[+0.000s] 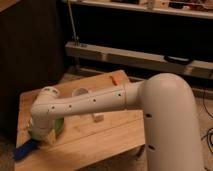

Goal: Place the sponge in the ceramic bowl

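The room is dim: a dark cabinet stands at the left, a long low shelf runs along the back, and a small wooden table sits in front, seen from the one camera view. The robot's white arm reaches from the right across the tabletop and bends down at its wrist over the near-left corner. The gripper hangs there, mostly hidden under the wrist, so I cannot tell whether it is spread, closed or pinching anything. The sponge pokes out just below it at the table's front-left edge, outside the ceramic bowl, whose green rim shows just beside it under the arm. I judge this to be the approach before the grasp. Once it is held, the sponge needs a short lift up and right over the rim. The table edge is very close on the left and front. A translucent cup stands well behind the bowl, and a small white piece lies to the bowl's right.
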`<state>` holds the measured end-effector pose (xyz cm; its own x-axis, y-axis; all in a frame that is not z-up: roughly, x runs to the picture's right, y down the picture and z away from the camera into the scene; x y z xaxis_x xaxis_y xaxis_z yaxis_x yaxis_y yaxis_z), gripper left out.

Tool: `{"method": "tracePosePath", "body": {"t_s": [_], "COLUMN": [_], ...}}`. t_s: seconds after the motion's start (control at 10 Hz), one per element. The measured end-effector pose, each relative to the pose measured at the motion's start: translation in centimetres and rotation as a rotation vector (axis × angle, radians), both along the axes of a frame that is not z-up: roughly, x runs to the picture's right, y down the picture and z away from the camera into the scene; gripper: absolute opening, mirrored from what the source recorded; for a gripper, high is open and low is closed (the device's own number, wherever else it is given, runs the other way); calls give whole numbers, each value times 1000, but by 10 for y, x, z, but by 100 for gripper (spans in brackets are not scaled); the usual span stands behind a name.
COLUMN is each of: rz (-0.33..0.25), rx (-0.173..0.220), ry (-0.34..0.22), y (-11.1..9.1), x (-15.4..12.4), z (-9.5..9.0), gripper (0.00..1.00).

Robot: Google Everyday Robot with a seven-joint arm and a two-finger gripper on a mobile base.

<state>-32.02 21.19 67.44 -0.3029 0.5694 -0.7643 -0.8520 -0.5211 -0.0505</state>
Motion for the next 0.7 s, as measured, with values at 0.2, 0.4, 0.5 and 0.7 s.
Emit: {"method": "tracePosePath", "body": {"t_s": [0.2, 0.4, 0.5, 0.7], "rz": [-43, 66, 307, 374], "rx": [29, -13, -144, -223], "ry": [-43, 51, 266, 276], "y": [0, -2, -7, -18], "x": [0, -2, -4, -29], "z": [0, 3, 7, 11], "gripper": [80, 80, 80, 80]}}
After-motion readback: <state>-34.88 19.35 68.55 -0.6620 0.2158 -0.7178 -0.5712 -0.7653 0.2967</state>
